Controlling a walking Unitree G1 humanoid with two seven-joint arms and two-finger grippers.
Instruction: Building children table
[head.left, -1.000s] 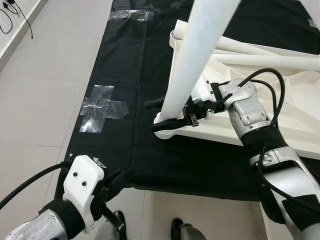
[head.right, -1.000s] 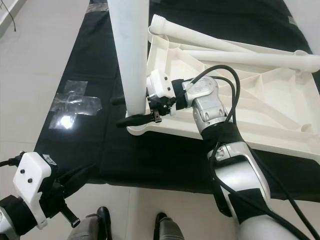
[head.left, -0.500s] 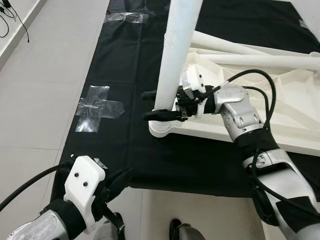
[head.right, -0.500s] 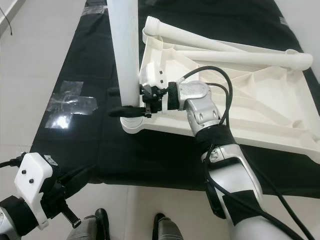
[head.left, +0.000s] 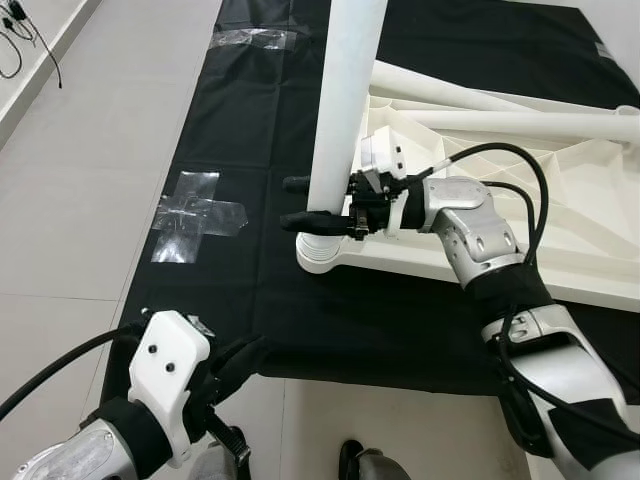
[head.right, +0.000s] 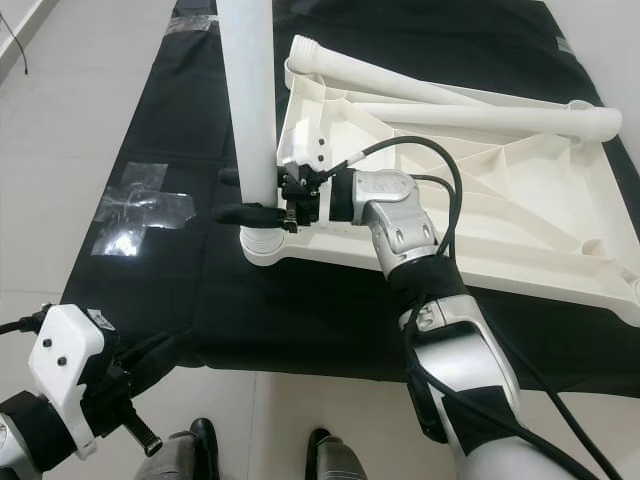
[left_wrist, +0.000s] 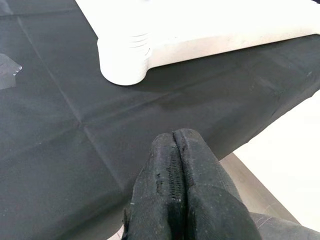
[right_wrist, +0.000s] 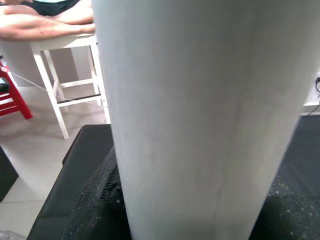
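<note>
Here the right hand (head.left: 318, 203) clasps the upright white leg (head.left: 342, 110) just above its corner socket (head.left: 318, 257) on the upturned tabletop (head.right: 520, 200). Keep the leg plumb while seating it. Two loose legs (head.right: 480, 115) lie across the tabletop beyond the socket; the left hand (left_wrist: 176, 180), fingers pressed together and empty, hangs near the black mat's (head.left: 230, 120) edge.

The upright table leg (head.left: 342, 110) is smooth white plastic with a soft satin sheen, as is the ribbed, overturned tabletop (head.right: 520, 200) on the right. Both lie on a matt black cloth mat (head.left: 240, 150), faintly creased, with glossy, crinkled clear tape (head.left: 197, 214) on its left part. The floor (head.left: 80, 180) around it is pale, smooth tile with a dull shine. The right gripper (head.left: 300, 203) has matt black fingers with a rough, meshed texture; its arm (head.right: 400, 215) is brushed silver metal. The left gripper (left_wrist: 175, 165) has coarse, matt black pads.
</note>
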